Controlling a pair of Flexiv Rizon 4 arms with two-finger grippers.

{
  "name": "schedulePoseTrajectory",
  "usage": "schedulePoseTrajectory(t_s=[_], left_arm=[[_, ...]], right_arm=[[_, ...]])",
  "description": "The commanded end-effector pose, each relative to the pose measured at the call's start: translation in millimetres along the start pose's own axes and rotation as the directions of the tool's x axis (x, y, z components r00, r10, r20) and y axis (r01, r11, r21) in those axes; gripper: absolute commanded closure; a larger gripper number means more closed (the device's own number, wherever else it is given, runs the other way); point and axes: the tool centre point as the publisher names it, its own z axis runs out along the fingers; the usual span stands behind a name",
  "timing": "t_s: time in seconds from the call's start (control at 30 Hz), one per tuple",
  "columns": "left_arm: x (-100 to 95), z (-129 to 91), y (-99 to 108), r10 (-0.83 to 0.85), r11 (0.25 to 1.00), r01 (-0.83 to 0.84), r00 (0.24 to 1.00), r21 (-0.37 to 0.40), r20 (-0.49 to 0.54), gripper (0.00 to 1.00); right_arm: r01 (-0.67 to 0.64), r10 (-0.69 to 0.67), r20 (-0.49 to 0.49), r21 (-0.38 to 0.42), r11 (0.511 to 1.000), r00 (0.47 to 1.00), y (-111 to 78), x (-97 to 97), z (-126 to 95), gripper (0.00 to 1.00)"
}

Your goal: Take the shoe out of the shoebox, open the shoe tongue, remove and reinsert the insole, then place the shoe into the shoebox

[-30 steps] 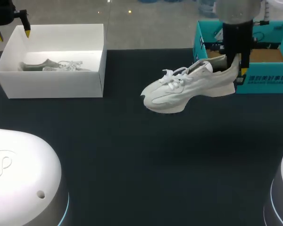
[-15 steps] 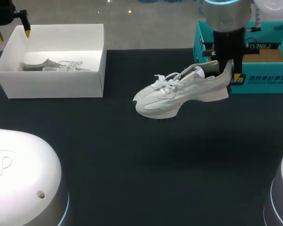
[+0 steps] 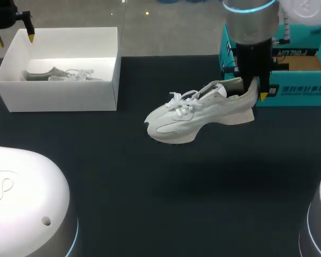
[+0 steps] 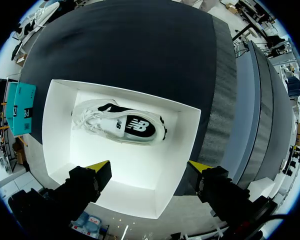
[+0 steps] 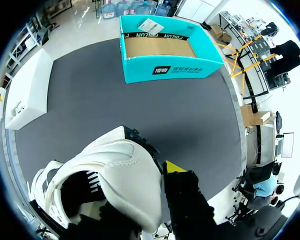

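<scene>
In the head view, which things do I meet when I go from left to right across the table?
First the left gripper → white box → white shoe held in the air → teal shoebox.

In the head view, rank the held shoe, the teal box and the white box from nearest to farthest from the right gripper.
1. Shoe: its heel is in the right gripper, held in the air.
2. Teal box: just behind the gripper, at the right.
3. White box: far off at the left.
</scene>
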Motion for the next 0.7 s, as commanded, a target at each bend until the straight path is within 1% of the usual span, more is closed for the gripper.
schedulePoseTrajectory(t_s=[0.03,0.07,0.17,0.23,0.27,0.37,0.43,0.5,0.57,0.7], left_arm=[[0.1,0,0,0.001,1.000,-0.001,1.000,0.000,-0.001,0.00],[0.1,0,0,0.001,1.000,-0.001,1.000,0.000,-0.001,0.00],[0.1,0,0,0.001,1.000,-0.001,1.000,0.000,-0.001,0.00],[0.1,0,0,0.001,1.000,-0.001,1.000,0.000,-0.001,0.00],[0.1,0,0,0.001,1.000,-0.001,1.000,0.000,-0.001,0.00],[0.1,0,0,0.001,1.000,-0.001,1.000,0.000,-0.001,0.00],[0.1,0,0,0.001,1.000,-0.001,1.000,0.000,-0.001,0.00],[0.1,0,0,0.001,1.000,-0.001,1.000,0.000,-0.001,0.00],[0.1,0,0,0.001,1.000,-0.001,1.000,0.000,-0.001,0.00],[0.1,0,0,0.001,1.000,-0.001,1.000,0.000,-0.001,0.00]], right_arm=[[-0.008,0.008,0.023,-0.006,1.000,1.000,-24.7,19.6,5,1.00],[-0.010,0.010,0.035,0.002,1.000,0.999,-30.9,21.6,5,1.00],[-0.015,0.015,0.025,-0.001,1.000,1.000,-50.7,27.4,3,1.00],[-0.031,0.031,0.046,-0.002,1.000,0.998,-62.3,29.4,3,1.00],[-0.040,0.041,0.024,-0.012,0.999,0.999,-70.9,31.5,3,1.00],[-0.056,0.056,0.018,-0.012,0.998,0.998,-87.5,35.8,5,1.00],[-0.065,0.066,0.015,-0.014,0.998,0.998,-93.1,38.9,6,1.00],[-0.070,0.071,0.018,-0.022,0.997,0.997,-94.8,42.0,8,1.00],[-0.079,0.080,0.037,-0.023,0.997,0.996,-94.4,44.2,14,1.00],[-0.075,0.075,0.001,-0.024,0.997,0.997,-93.8,53.7,33,1.00]])
